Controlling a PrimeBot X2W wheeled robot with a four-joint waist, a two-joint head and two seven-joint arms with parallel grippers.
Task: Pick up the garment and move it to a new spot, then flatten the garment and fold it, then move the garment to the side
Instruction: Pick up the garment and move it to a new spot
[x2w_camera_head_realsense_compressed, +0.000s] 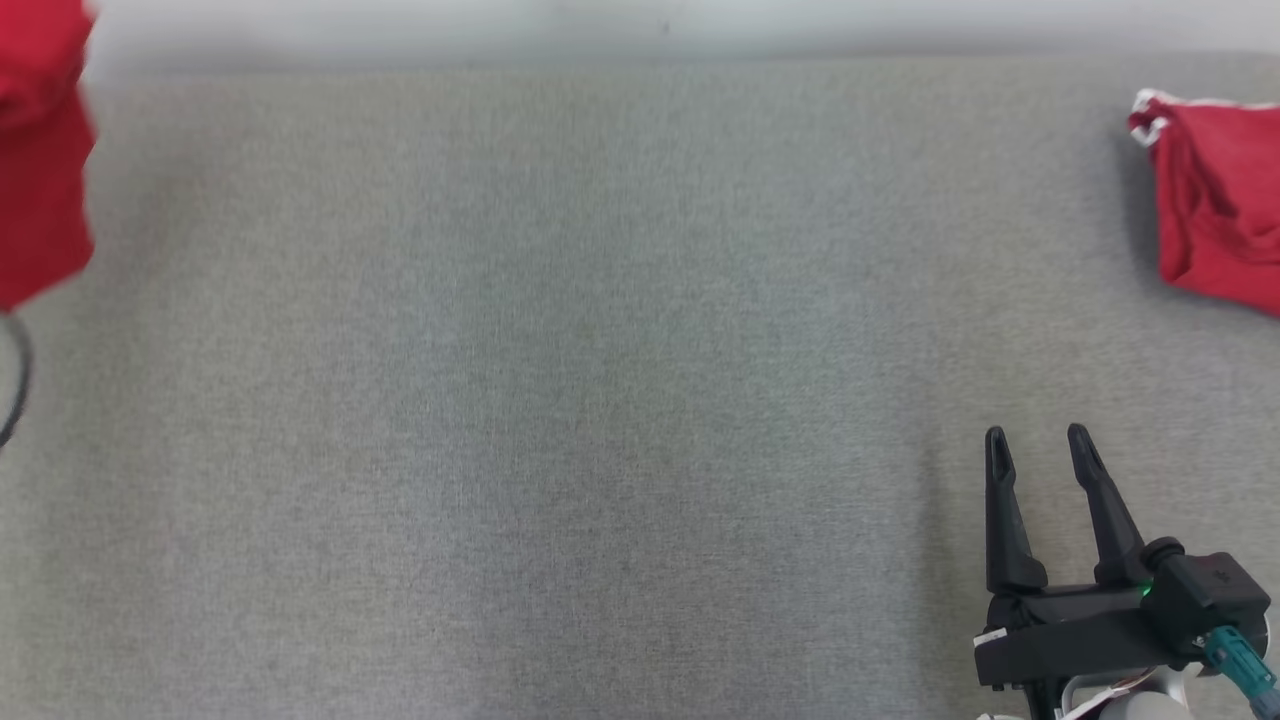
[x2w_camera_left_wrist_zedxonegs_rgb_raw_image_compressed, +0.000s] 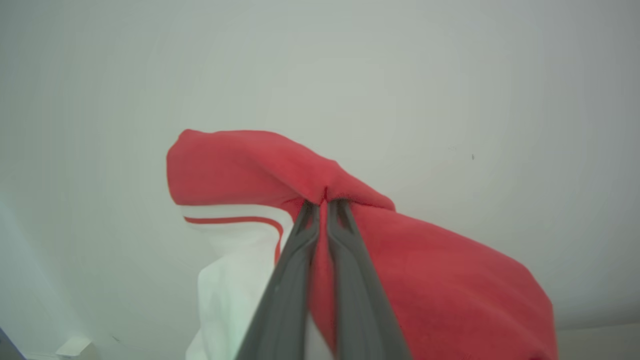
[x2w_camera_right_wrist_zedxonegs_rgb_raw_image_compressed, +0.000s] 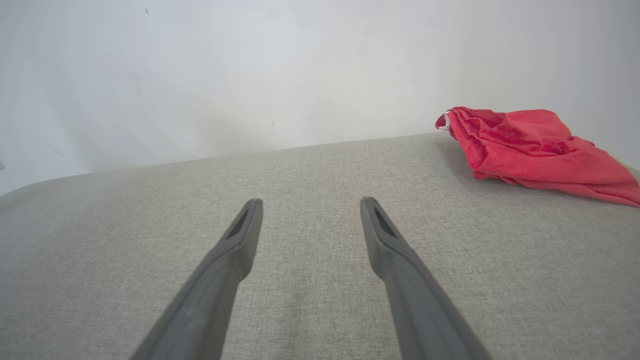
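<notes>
A red garment (x2w_camera_left_wrist_zedxonegs_rgb_raw_image_compressed: 280, 160) with white trim and a thin red stripe hangs in the air, pinched at a fold by my left gripper (x2w_camera_left_wrist_zedxonegs_rgb_raw_image_compressed: 325, 204), whose fingers are shut on the cloth. In the head view this garment (x2w_camera_head_realsense_compressed: 40, 150) hangs blurred at the far left edge above the grey surface. My right gripper (x2w_camera_head_realsense_compressed: 1040, 440) hovers open and empty over the near right of the surface, and its fingers (x2w_camera_right_wrist_zedxonegs_rgb_raw_image_compressed: 245, 225) stand spread apart in the right wrist view.
A second red garment (x2w_camera_head_realsense_compressed: 1215, 195) lies crumpled at the far right of the grey fabric surface (x2w_camera_head_realsense_compressed: 600, 380); it is also seen as a red heap (x2w_camera_right_wrist_zedxonegs_rgb_raw_image_compressed: 530, 145). A pale wall (x2w_camera_right_wrist_zedxonegs_rgb_raw_image_compressed: 250, 75) rises behind. A dark cable (x2w_camera_head_realsense_compressed: 15, 380) loops at the left edge.
</notes>
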